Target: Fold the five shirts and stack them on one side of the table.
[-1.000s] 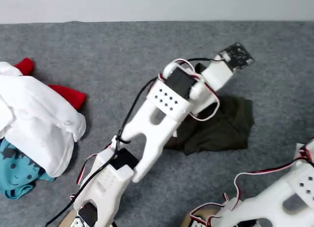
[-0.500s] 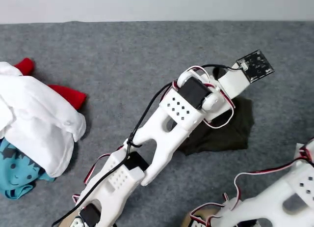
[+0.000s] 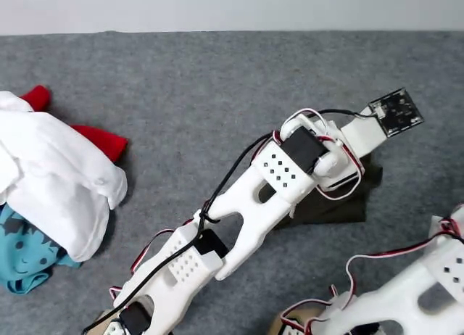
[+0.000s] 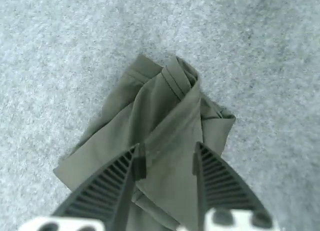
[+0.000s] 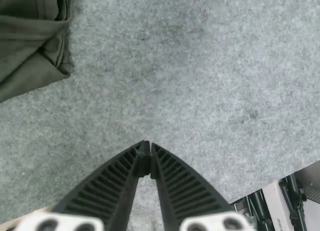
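A crumpled olive shirt (image 3: 330,210) lies on the grey carpet at the right middle of the table. My left arm (image 3: 290,161) stretches from the near edge over it and hides much of it. In the left wrist view the left gripper (image 4: 167,153) is open, its two fingers straddling a fold of the olive shirt (image 4: 170,111). My right gripper (image 5: 150,147) is shut with nothing in it, low over bare carpet, with a corner of the olive shirt (image 5: 30,36) off to one side. The right arm (image 3: 428,277) sits at the near right corner.
At the left edge is a heap of unfolded shirts: a white shirt (image 3: 58,183) on top, a red shirt (image 3: 98,138) behind it, a teal printed shirt (image 3: 25,255) beneath. Bare grey carpet (image 3: 181,81) spans the far and middle table.
My left arm has swung to the right and stretched farther out over the olive shirt, covering more of it. The right arm and the pile at the left have kept still.
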Robot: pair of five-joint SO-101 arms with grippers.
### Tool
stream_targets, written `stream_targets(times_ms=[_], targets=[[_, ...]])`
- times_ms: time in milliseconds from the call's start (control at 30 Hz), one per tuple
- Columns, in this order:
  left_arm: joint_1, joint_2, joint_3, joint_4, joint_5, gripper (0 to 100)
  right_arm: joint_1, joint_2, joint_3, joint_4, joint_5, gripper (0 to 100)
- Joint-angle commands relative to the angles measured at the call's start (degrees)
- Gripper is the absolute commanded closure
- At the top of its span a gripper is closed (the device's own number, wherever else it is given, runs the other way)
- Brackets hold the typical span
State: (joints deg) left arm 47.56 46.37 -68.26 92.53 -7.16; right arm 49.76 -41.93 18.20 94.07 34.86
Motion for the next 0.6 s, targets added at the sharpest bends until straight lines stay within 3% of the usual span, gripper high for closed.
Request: stream_targets(times_ms=[0, 100, 267, 467, 567], targets=[[-0.9, -1.7, -4.4, 4.2, 0.2, 84, -0.4, -1.2, -0.3, -0.5, 0.4, 98.7], [-3.8, -3.3, -7.5, 8.3, 0.3, 85, -1.2, -0.6, -0.3, -0.7, 0.1, 98.7], [-13.1, -12.1, -4.4, 8.3, 0.8, 97, -11.0, -0.5, 0.8, -0.4, -1.3, 98.7], [-23.4, -31.2, 24.3, 8.3, -0.6, 99, -27.7, 2.6, 1.0, 0.8, -13.4, 98.7], [-29.3, -41.8, 40.9, 8.2, -2.5, 99, -36.4, 7.3, 0.9, 1.5, -23.0, 97.0]])
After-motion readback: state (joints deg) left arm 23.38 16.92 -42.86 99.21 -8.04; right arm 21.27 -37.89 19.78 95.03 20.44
